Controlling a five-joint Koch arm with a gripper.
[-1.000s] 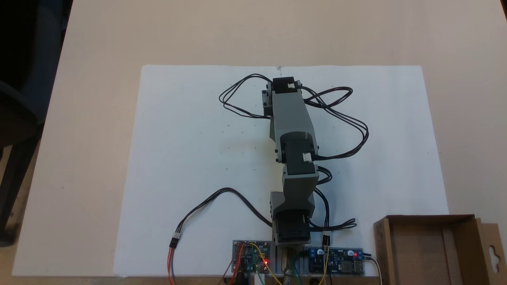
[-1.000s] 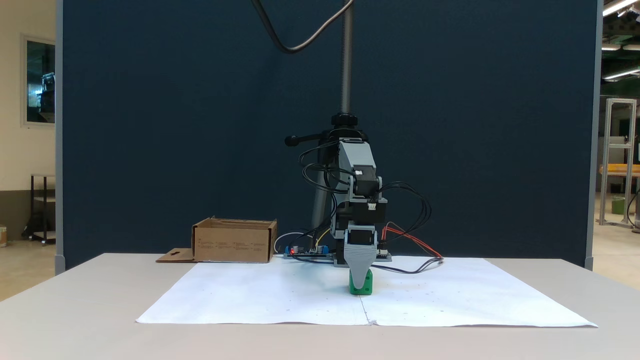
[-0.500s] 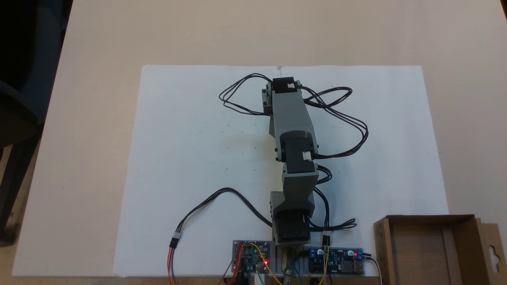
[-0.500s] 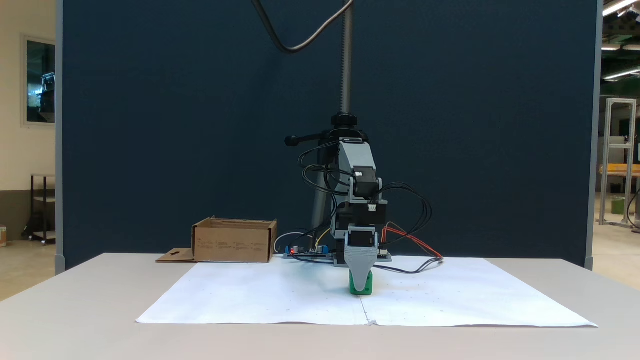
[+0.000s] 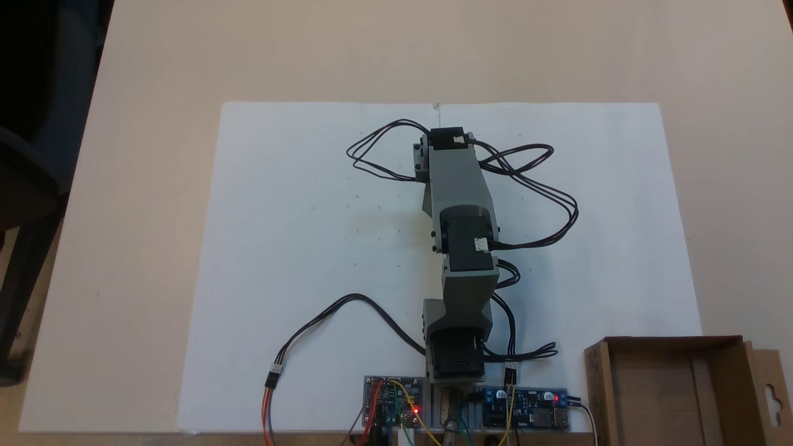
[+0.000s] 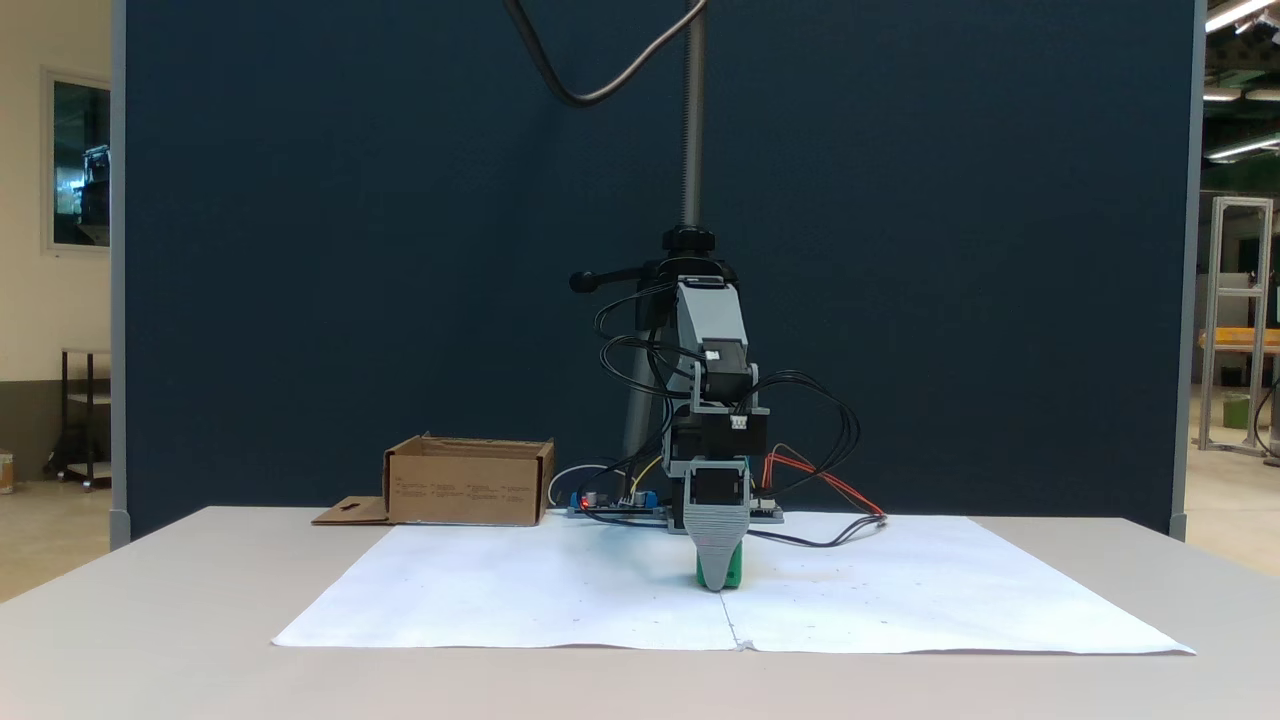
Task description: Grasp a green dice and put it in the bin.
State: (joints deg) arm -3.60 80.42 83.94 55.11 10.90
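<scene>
This looks like a lab or a maker workshop in a large institutional hall. A beige worktop (image 6: 150, 600) carries a white paper sheet (image 6: 520, 600) and bare circuit boards (image 5: 394, 402) with lit red LEDs and loose coloured wires beside the base of a small grey hobby arm (image 5: 461, 204). A dark blue partition panel (image 6: 350, 250) screens the bench, and past it stand an aluminium-profile frame (image 6: 1240, 320), ceiling strip lights (image 6: 1235, 15) and a plain hard floor.

Matt brown cardboard bin (image 5: 675, 390)
</scene>
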